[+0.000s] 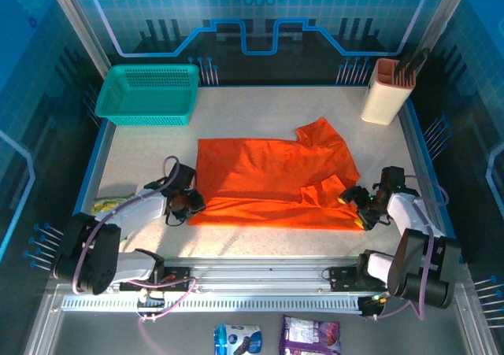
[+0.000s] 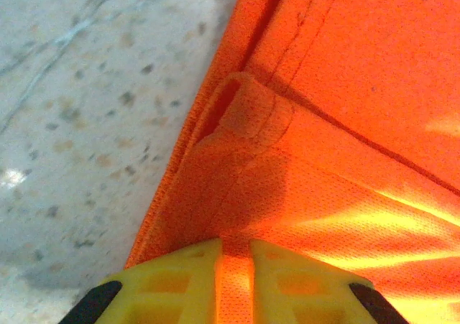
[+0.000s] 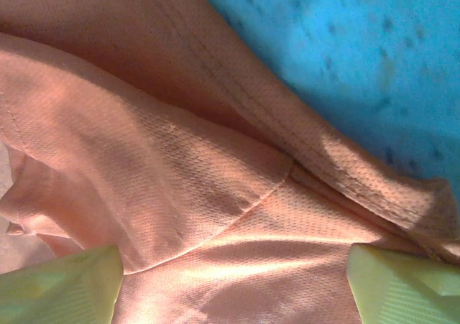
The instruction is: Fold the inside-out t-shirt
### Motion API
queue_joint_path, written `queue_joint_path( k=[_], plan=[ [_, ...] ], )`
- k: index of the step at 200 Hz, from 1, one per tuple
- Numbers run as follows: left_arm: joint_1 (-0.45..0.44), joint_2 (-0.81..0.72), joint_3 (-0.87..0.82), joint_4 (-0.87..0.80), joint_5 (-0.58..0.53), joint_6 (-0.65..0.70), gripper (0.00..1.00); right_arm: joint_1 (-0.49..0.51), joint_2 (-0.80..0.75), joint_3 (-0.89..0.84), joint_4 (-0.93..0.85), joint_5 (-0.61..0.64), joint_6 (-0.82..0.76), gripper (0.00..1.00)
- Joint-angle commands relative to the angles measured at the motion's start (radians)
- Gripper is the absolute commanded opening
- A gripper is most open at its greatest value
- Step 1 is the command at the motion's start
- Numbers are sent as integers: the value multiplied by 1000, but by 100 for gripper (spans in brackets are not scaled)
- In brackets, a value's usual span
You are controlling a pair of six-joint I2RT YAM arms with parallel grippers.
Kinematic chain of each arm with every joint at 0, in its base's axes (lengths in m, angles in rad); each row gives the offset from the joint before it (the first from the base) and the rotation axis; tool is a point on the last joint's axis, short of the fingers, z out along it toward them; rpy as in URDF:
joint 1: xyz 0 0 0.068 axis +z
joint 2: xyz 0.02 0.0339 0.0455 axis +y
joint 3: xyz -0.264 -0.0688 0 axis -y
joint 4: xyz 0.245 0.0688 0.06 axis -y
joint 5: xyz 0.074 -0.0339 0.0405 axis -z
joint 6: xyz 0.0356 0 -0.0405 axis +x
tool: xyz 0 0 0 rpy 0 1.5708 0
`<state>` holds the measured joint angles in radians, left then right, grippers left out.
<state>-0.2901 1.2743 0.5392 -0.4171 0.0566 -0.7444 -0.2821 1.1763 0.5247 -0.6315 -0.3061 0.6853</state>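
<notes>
Jaws: left gripper (image 2: 235, 259) slightly open over t-shirt (image 1: 272, 182) corner, right gripper (image 3: 231, 270) spread; long axis left-right, sleeves (image 1: 321, 134) rightward.

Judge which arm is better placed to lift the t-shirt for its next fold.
Left, probably. The left gripper is nearly shut over the near-left corner of the t-shirt. The right gripper hangs open over the rumpled right side, gripping nothing.

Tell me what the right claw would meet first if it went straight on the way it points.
The t-shirt: the right claw is open, fingers straddling a wrinkled fold, so it would press into that cloth at once. Depth is unclear.
</notes>
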Motion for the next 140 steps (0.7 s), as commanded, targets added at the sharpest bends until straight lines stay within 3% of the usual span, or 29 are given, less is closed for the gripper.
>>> queue_joint_path(
  k=[1, 61, 87, 140],
  plan=[
    [6, -50, -20, -71, -3, -38, 19, 28, -27, 5, -113, 33, 33, 82],
    [58, -17, 176, -122, -7, 72, 20, 119, -53, 179, -58, -152, -114, 79],
    [94, 101, 325, -121, -33, 156, 21, 140, -2, 283, -55, -122, -192, 76],
    [95, 400, 686, -171, -203, 323, 27, 157, 92, 414, -18, -105, -221, 71]
  ],
)
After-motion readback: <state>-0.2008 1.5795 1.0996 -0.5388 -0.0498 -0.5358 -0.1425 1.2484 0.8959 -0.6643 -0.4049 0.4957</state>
